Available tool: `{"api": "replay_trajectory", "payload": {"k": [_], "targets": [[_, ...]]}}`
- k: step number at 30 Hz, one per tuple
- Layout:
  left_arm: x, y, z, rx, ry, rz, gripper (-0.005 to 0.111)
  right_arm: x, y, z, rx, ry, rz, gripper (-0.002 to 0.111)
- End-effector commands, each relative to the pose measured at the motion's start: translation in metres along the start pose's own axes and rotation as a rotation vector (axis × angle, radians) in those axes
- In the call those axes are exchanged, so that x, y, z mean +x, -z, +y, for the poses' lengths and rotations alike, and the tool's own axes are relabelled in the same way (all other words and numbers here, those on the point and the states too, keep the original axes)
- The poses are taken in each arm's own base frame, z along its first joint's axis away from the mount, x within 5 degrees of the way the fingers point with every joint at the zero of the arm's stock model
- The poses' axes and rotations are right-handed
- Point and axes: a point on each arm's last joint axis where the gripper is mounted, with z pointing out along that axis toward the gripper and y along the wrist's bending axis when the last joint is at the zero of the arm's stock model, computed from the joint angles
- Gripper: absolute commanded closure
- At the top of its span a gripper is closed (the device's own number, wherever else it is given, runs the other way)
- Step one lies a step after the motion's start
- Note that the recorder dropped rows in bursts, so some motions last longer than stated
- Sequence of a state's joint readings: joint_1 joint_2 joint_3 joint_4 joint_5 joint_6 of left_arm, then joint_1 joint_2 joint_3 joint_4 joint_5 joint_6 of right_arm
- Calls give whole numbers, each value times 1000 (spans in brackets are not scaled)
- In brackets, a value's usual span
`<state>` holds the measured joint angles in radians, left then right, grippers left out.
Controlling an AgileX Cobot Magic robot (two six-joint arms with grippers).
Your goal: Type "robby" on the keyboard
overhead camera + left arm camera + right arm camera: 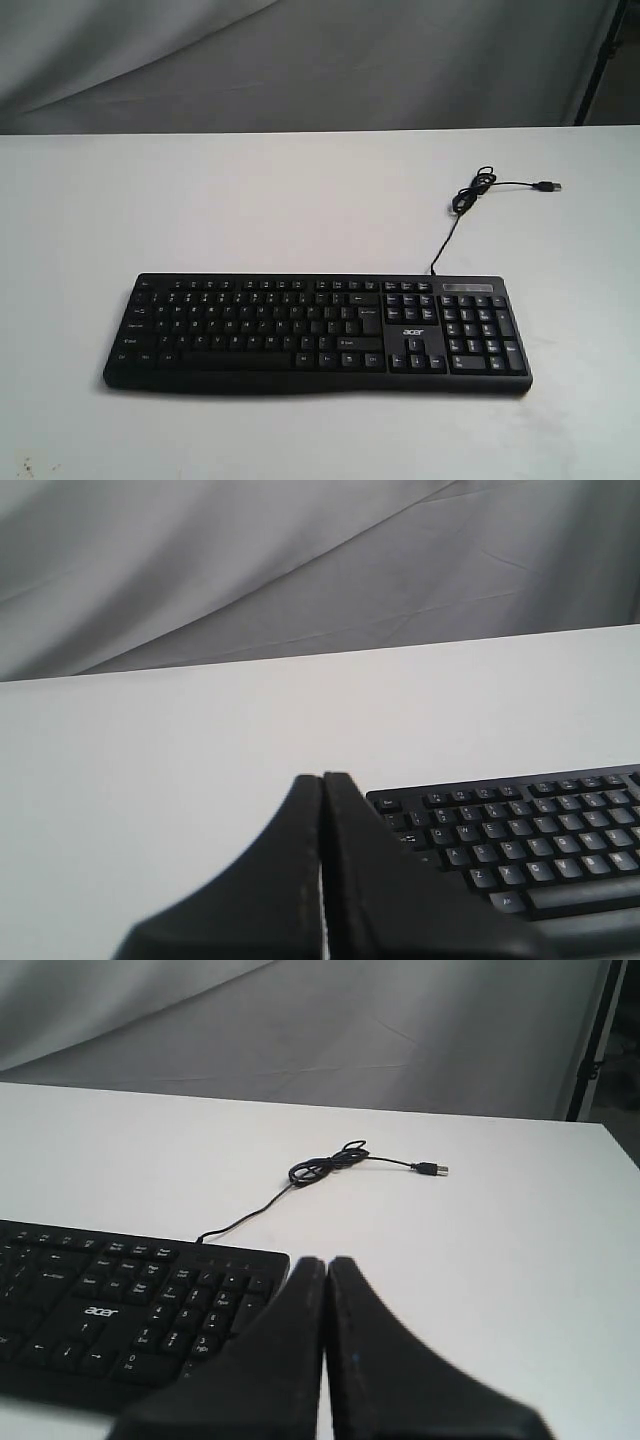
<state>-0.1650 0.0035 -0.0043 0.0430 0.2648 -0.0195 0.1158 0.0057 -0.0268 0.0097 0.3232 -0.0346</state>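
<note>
The black keyboard lies flat on the white table, near its front edge, number pad to the right. Its thin black cable coils behind the right end and stops in a loose USB plug. Neither arm shows in the exterior view. My left gripper is shut on nothing, its tips hovering off the keyboard's Esc corner. My right gripper is also shut and empty, just past the number-pad end of the keyboard.
The white table stretches behind and around the keyboard, backed by a grey cloth. A dark stand leg rises at the far right. The cable plug rests beyond the right gripper.
</note>
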Motion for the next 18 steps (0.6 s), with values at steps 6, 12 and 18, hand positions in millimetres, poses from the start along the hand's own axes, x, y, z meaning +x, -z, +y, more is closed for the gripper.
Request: {"api": "replay_trajectory", "payload": {"k": [6,12,18], "targets": [[1,0,0,5,-3,-5,107,6,0,-1,10,18,44,108],[1,0,0,5,-3,-5,107,10,-1,-3,60,-20,62,108],[1,0,0,5,-3,-5,107,11,-2,-3,61,-24,46,108]]}}
